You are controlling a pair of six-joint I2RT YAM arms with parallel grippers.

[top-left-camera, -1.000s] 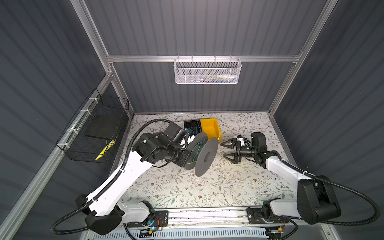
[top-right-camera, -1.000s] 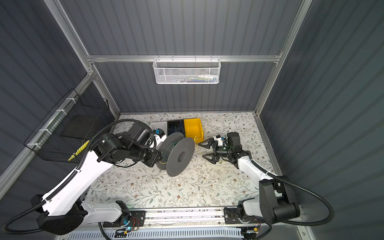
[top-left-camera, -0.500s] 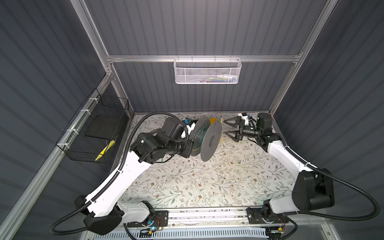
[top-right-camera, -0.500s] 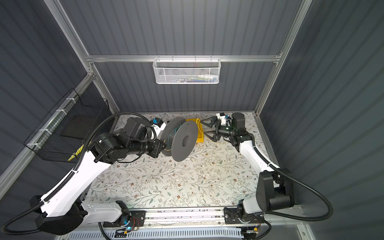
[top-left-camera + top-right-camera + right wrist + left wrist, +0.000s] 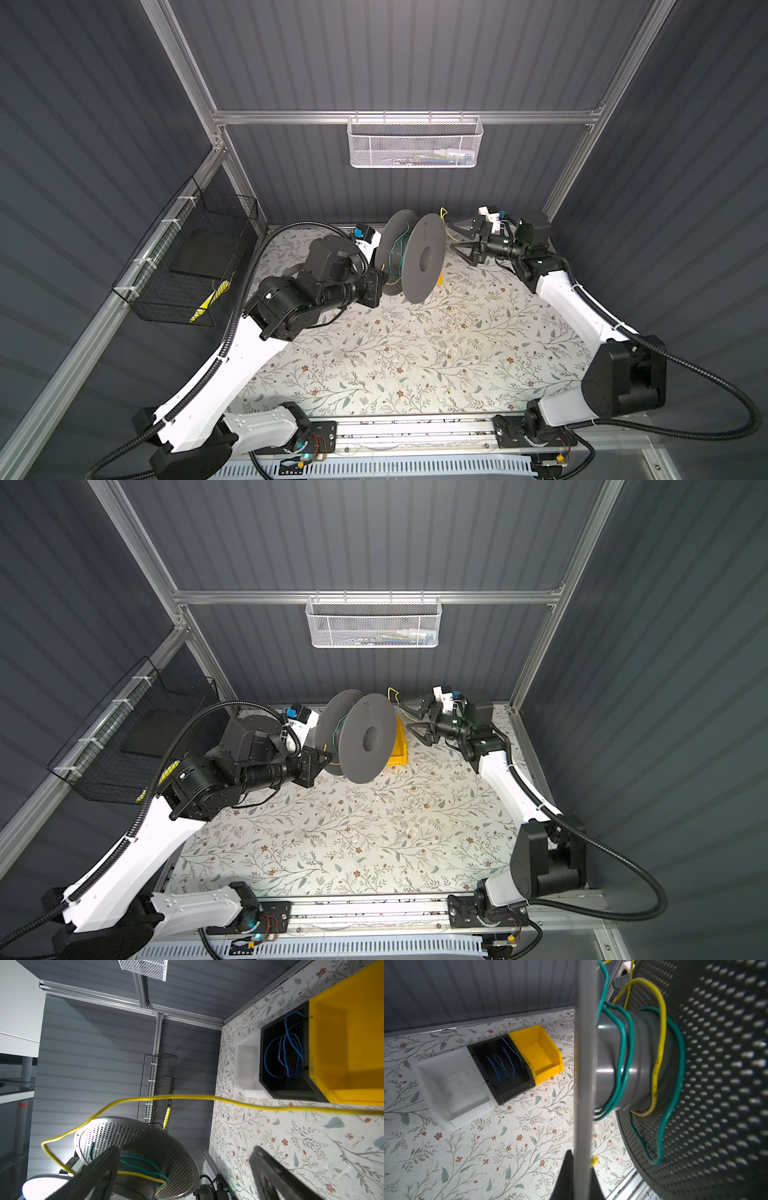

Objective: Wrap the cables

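Cables: the yellow wire (image 5: 660, 1053) is on the grey spool (image 5: 424, 257), which is at about 12 o'clock on the worktop (image 5: 415, 365) in both top views.
Done so far: one slack yellow turn lies round the hub beside several turns of green wire (image 5: 623, 1043). Neither is pulled snug.
Left to do: a long free stretch of yellow climbs over the flange rim toward 3 o'clock of the spool and runs out of the right wrist view. By the look of it, most of the winding is yet to come.
Left claw (image 5: 379, 277): clamped tight on the rim of the flange nearer it, at about 8 o'clock of the spool. It holds the spool on edge with its axle level, and the spool seems to be clear of the worktop.
Right claw (image 5: 451, 235): spread as wide as it goes and gripping nothing, at 3 o'clock of the spool. The free yellow stretch crosses just ahead of its tips, unpinched.
Bins: the yellow bin (image 5: 537, 1053) is empty. The black bin (image 5: 502, 1068) beside it holds short blue wires (image 5: 500, 1064), which are untouched.
Next need: probably a pinch on the free stretch, so that turns can be laid with some tension.
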